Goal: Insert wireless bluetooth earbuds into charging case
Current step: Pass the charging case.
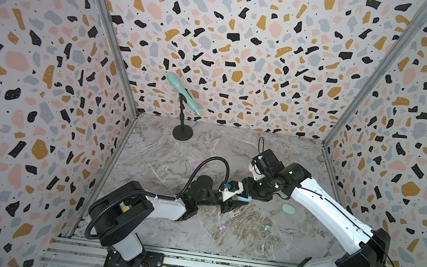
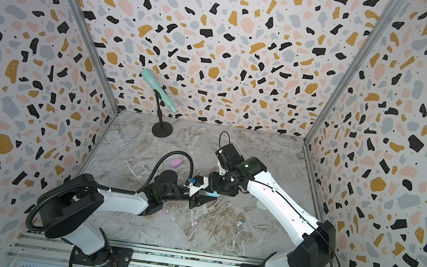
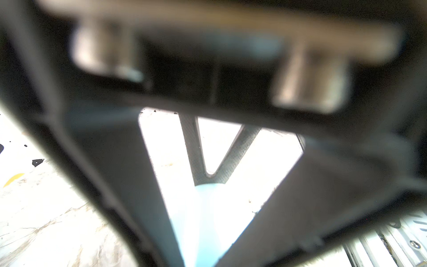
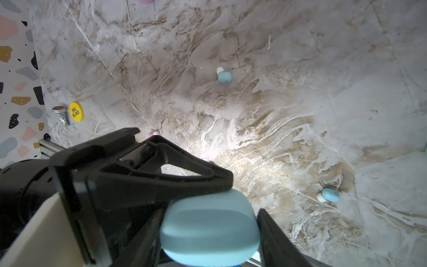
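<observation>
Blue charging case fills the foreground of the right wrist view, clamped side to side in the right pincer and held up off the bench. The left pincer has its jaws apart around the case, tips pressed on its upper edge. From its own wrist view the two fingers stand apart with the blue shell between them, but whether they have caught the lid's lip I can't tell.

Nothing is loaded yet. One blue earbud lies out on the marble, another blue earbud sits well apart from it, and a pink earbud peeks past the left arm.

Here's the danger: that shell looks smooth and rounded, and the contact is tiny. A prying move could skid the tips off the seam. Pull too hard and the case may twist out of the right grip and drop among the buds, scattering them. The two wrists are also crowded together, so a clash is possible.
</observation>
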You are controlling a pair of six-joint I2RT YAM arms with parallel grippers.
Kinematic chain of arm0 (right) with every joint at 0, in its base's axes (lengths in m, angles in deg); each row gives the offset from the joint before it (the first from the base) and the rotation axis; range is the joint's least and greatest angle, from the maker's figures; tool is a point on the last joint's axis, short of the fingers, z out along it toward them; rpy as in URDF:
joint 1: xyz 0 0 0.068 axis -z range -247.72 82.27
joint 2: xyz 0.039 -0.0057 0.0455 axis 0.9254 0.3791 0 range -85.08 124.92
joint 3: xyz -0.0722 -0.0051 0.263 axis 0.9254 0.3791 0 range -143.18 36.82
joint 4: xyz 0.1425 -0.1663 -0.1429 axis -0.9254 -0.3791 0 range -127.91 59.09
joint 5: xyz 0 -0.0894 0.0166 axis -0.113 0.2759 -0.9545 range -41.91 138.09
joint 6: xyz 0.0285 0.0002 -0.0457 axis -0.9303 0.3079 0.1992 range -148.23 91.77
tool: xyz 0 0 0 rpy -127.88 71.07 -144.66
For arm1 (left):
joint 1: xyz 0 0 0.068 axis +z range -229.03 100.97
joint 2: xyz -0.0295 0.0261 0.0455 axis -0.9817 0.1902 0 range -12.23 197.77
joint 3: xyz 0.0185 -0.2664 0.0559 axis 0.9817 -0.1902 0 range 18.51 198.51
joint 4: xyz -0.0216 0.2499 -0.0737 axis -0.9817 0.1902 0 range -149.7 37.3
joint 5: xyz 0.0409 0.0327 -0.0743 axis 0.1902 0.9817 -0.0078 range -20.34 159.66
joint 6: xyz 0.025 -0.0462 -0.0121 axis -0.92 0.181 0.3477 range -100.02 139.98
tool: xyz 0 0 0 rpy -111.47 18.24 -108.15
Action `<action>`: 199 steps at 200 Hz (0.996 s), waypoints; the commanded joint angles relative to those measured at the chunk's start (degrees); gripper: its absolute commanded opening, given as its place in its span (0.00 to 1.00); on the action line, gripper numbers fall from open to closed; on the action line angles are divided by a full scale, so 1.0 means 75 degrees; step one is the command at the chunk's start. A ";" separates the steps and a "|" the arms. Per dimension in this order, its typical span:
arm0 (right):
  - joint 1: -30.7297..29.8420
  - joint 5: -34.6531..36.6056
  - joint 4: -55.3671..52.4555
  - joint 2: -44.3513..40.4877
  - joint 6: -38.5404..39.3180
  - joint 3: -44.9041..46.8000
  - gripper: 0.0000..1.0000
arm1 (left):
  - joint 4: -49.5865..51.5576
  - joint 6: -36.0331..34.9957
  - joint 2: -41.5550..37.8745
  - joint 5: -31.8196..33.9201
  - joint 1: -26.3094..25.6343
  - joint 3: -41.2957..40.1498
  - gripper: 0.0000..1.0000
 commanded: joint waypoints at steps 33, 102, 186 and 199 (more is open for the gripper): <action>0.0013 -0.0069 -0.0191 -0.0431 -0.0091 -0.0452 0.74 | -0.0141 0.0041 -0.0303 -0.0129 -0.0020 0.0127 0.36; 0.0785 -0.0253 -0.0460 -0.1317 0.0735 -0.0307 0.80 | 0.0607 0.0336 -0.0806 -0.0495 -0.0017 -0.0063 0.34; -0.0941 0.0805 0.0547 -0.2698 0.4448 0.1030 0.69 | 0.3363 -0.0453 -0.1528 -0.1692 0.0109 0.0484 0.32; -0.1114 0.0988 0.0735 -0.2784 0.4672 0.1191 0.68 | 0.3555 -0.0539 -0.1560 -0.1765 0.0102 0.0542 0.32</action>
